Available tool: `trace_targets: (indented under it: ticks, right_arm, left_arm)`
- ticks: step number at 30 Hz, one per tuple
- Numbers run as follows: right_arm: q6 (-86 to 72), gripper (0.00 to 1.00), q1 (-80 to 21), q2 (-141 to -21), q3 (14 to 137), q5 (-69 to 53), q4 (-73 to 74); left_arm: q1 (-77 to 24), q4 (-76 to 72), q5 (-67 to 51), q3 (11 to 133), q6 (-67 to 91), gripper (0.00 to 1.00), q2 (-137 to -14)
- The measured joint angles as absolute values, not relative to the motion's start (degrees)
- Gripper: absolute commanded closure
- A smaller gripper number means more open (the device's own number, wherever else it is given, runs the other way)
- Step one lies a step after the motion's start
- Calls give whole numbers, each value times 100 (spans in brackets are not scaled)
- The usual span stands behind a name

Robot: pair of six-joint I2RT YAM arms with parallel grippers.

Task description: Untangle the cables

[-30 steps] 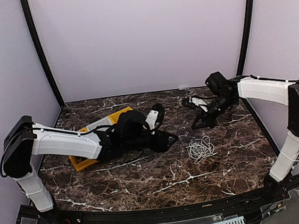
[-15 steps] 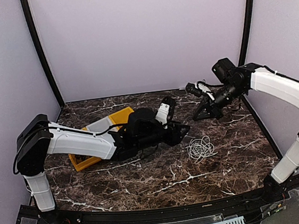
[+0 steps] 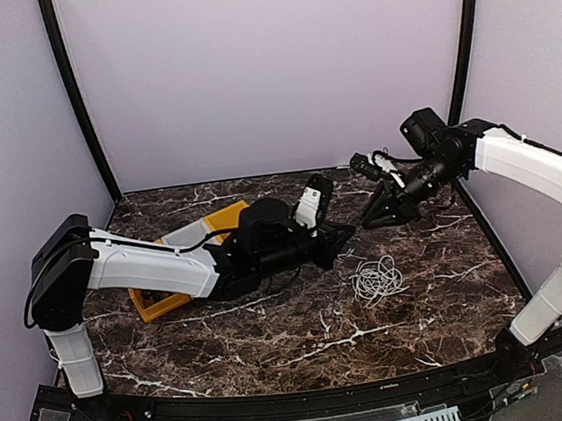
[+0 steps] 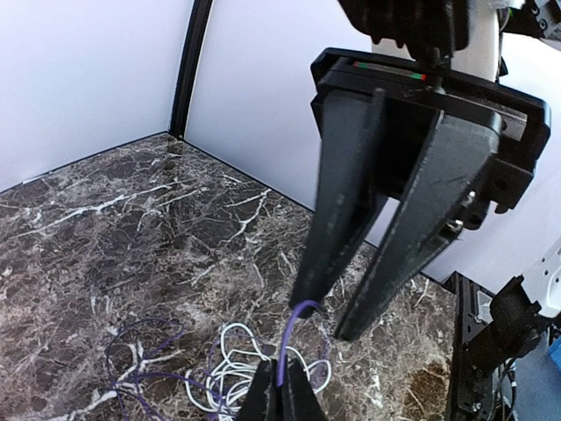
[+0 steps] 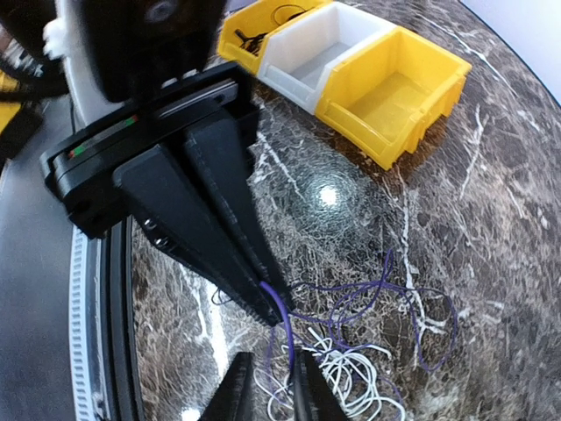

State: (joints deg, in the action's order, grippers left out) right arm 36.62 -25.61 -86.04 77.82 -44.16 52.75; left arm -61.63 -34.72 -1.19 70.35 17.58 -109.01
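Thin purple cable [image 4: 284,346] pinched in closed tips of left gripper [image 4: 280,393], arching up to one fingertip of right gripper [image 5: 270,395], jaws slightly apart. White cable coil [image 3: 376,281] below both tips on dark marble tabletop [image 3: 275,342], open marble toward near edge. Yellow plastic bins [image 5: 377,127] behind left gripper.

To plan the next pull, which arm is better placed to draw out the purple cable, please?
Probably left: the left gripper is shut on the purple cable; the right gripper stands open.
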Motion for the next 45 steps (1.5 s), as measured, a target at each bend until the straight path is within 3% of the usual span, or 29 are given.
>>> trace_targets:
  ticks: [2, 5, 12, 19, 25, 30, 45]
  right_arm:
    - [3597, 42, -2561, -8534, 7634, -4372, 5022]
    - [3468, 28, -2561, -8390, 7218, -4313, 4482]
    - [3304, 21, -2563, -8667, 6278, -4132, 3273]
    - [3299, 27, -2628, -9957, 6178, -3887, 2674]
    - [3203, 52, -2862, -10626, 6193, -3505, 2541]
    - [3144, 64, -2904, -10748, 6278, -3089, 2600]
    - [3006, 47, -2368, -10757, 6390, -2696, 2722]
  left_arm:
    - [-6163, -3402, -108, 7037, 1715, 100, -10871]
    - [-6163, -3227, 5, 7035, 1682, 100, -10702]
    - [-6163, -2851, 436, 7035, 1625, 100, -9723]
    - [-6163, -2596, 915, 6792, 1730, 100, -9218]
    - [-6163, -2080, 1334, 6560, 1614, 100, -8888]
    - [-6163, -1439, 1885, 7122, 987, 100, -8545]
    - [-6163, -1321, 3011, 10280, -1767, 100, -7747]
